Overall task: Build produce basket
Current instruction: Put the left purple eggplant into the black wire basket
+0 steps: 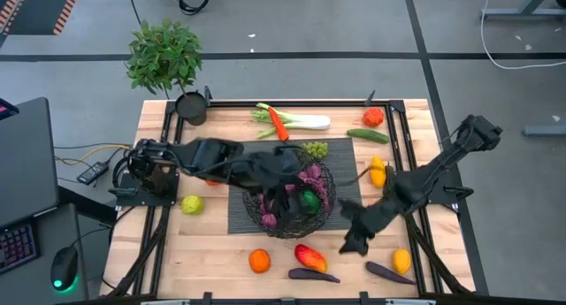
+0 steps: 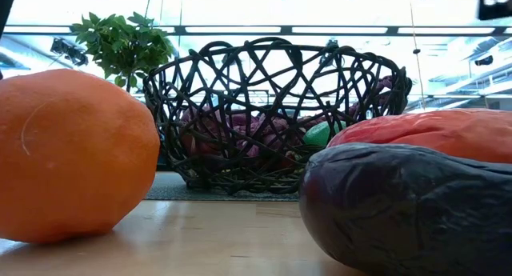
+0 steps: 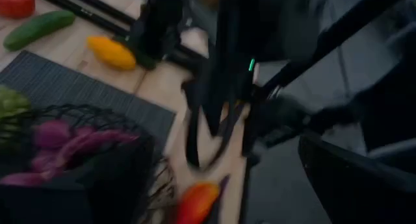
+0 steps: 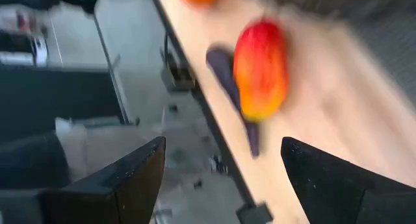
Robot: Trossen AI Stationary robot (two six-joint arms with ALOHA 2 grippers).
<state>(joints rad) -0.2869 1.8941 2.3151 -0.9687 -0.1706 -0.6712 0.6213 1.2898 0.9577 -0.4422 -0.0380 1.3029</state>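
Observation:
The black wire basket [image 1: 292,218] stands on a dark mat at the table's middle and also shows in the low view [image 2: 272,116]. Purple produce [image 1: 309,177] and a green piece [image 1: 309,199] lie in it. My left gripper [image 1: 287,199] is over the basket and open, with nothing between its fingers [image 3: 224,204]. My right gripper [image 1: 354,241] is open and empty, just right of the basket, above bare table. Its wrist view [image 4: 221,178] looks onto a red-yellow pepper [image 4: 260,68] lying beside a purple eggplant [image 4: 224,68].
On the table lie an orange [image 1: 258,261], a second eggplant [image 1: 389,272] and a lemon [image 1: 401,260] near the front. Grapes [image 1: 316,149], a leek [image 1: 296,121], a cucumber [image 1: 367,135] and a tomato [image 1: 372,117] lie at the back. A potted plant [image 1: 168,57] stands far left.

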